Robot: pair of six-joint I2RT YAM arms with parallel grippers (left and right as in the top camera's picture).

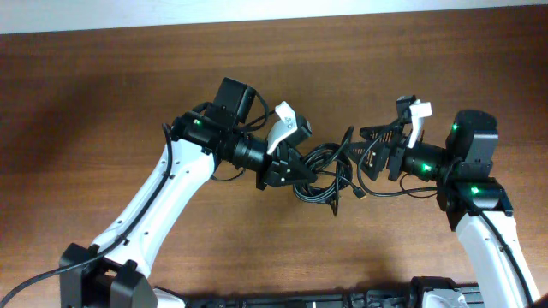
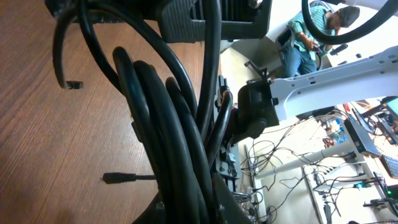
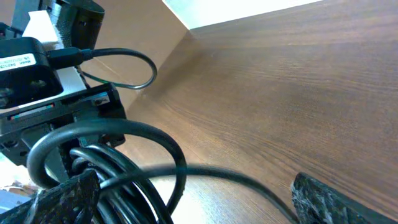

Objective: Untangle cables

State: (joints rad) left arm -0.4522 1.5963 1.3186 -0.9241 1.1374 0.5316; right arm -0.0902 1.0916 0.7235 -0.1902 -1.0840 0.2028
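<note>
The cables point(image 1: 321, 175) are a tangled black bundle held above the middle of the table, between the two grippers. My left gripper point(image 1: 291, 169) is shut on the bundle's left side. In the left wrist view the thick strands point(image 2: 168, 124) run through my jaws point(image 2: 205, 199), and a loose plug end point(image 2: 115, 178) sticks out over the wood. My right gripper point(image 1: 366, 154) is at the bundle's right side. In the right wrist view its fingers point(image 3: 193, 199) are wide apart, with one strand crossing between them and coiled loops point(image 3: 118, 162) at the left finger.
The brown wooden table point(image 1: 103, 103) stretches to the left and far side. The arm bases point(image 1: 111, 274) stand at the front edge. A loose loop with a plug point(image 1: 360, 195) hangs below the bundle. Beyond the table is a lab with a person point(image 2: 305, 37).
</note>
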